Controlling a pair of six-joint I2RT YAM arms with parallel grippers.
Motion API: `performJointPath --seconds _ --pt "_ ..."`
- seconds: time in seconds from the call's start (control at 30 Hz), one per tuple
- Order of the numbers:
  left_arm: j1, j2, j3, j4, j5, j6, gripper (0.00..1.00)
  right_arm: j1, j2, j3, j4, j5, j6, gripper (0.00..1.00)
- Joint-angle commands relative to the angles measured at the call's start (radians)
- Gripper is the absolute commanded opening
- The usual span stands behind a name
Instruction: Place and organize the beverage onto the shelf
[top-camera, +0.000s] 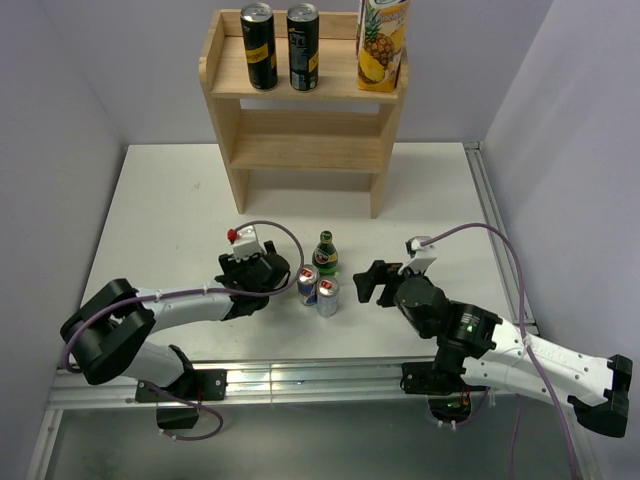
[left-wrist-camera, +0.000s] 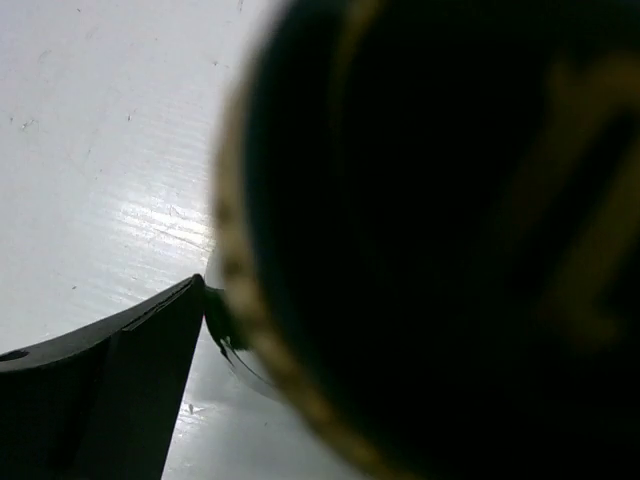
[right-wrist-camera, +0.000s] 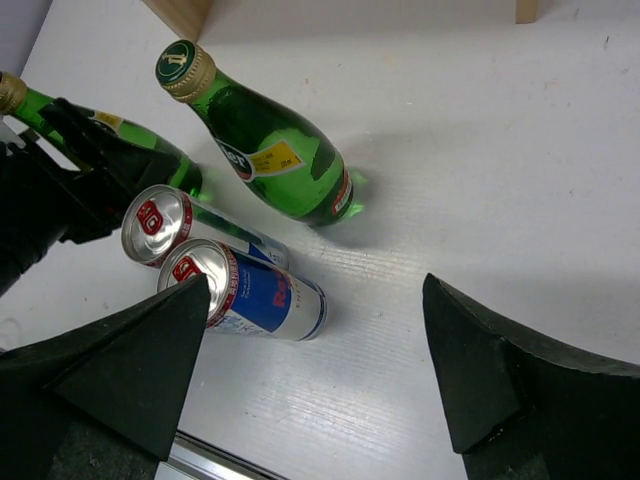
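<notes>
White table (top-camera: 170, 200) carries the shelf (top-camera: 300, 150) at its far edge. Two black cans (top-camera: 260, 45) and a carton (top-camera: 382, 40) stand on the top tier. Step in hand, as I judge it: move one green bottle (right-wrist-camera: 160, 158) to the shelf. Procedure: lift straight up before swinging, since the second bottle (right-wrist-camera: 275, 150) and both blue cans (right-wrist-camera: 250, 290) stand just beside it. Keep the bottle upright, enter the lower tier from the front, below the top board, and set it to one side so its twin fits alongside. My left gripper (right-wrist-camera: 95, 165) is closing across this bottle's body; the wrist view shows one finger (left-wrist-camera: 130, 380) touching dark glass. The bottle is still on the table. My right gripper (right-wrist-camera: 315, 300) is spread wide, holds nothing, and hovers near the cans.
</notes>
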Motion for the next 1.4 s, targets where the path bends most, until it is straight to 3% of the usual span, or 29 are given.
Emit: performJointPath --seconds 0.0,0.17,0.37,0.67,0.8,0.83,1.03,1.17,1.37 --pt "-0.023 0.016 0.008 -0.044 -0.037 -0.030 0.86 0.004 -0.019 -0.016 0.004 0.012 0.019 0.93" --pt "-0.034 0.086 0.025 -0.032 -0.085 -0.037 0.83 0.004 -0.030 -0.027 0.008 0.009 0.021 0.93" --pt "-0.034 0.244 0.100 -0.116 -0.200 -0.165 0.79 0.004 -0.039 -0.028 -0.004 0.008 0.022 0.93" --pt "-0.040 0.338 0.165 -0.182 -0.307 -0.264 0.72 0.004 -0.057 -0.037 -0.021 0.014 0.024 0.93" --pt "-0.038 0.375 0.189 -0.190 -0.330 -0.274 0.52 0.004 -0.047 -0.042 -0.013 0.009 0.022 0.93" --pt "-0.037 0.384 0.194 -0.185 -0.329 -0.272 0.42 0.004 -0.044 -0.042 -0.010 0.006 0.021 0.93" --pt "-0.034 0.352 0.188 -0.188 -0.321 -0.272 0.00 0.006 -0.036 -0.040 -0.001 0.006 0.021 0.93" --pt "-0.035 0.272 0.185 -0.252 -0.317 -0.283 0.00 0.004 -0.030 -0.040 0.007 0.003 0.021 0.93" --pt "-0.035 0.090 0.174 -0.242 -0.291 -0.145 0.00 0.004 -0.019 -0.042 0.022 -0.003 0.018 0.93"
